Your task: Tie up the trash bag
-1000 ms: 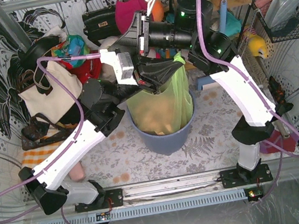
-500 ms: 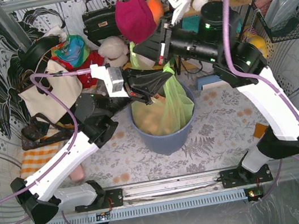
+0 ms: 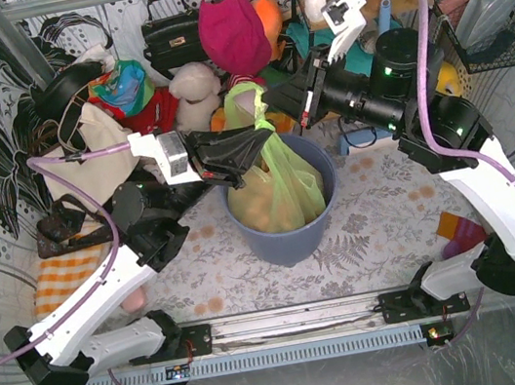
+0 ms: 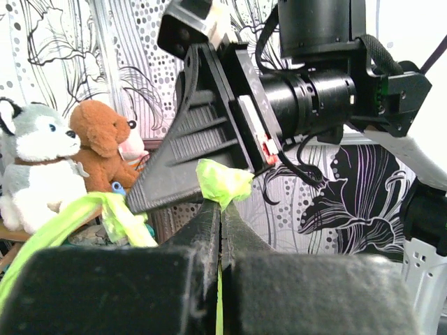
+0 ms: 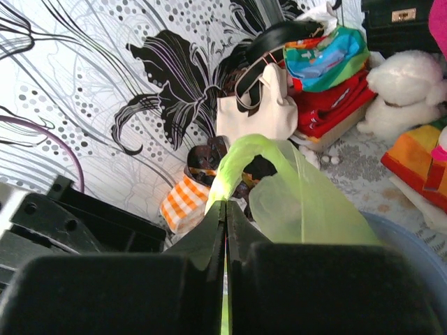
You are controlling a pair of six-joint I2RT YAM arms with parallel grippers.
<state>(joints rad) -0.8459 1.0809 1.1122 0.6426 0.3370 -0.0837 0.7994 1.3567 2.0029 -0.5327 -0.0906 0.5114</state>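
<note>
Thin trash bag [image 3: 290, 182] looks slippery, tearable; grab its bunched top. Both left hand [image 4: 221, 209] and right hand [image 5: 225, 206] pinch it tight.

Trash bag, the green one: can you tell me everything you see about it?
The trash bag is thin, see-through lime-green plastic, all wrinkly, with crumpled tan paper showing inside. Its body sits down in the round blue-grey bin. Its top is stretched up above the rim into two narrow strips. The left end effector is shut on one strip and the right end effector is shut on the other. It is hard to tell if there is a knot.
</note>
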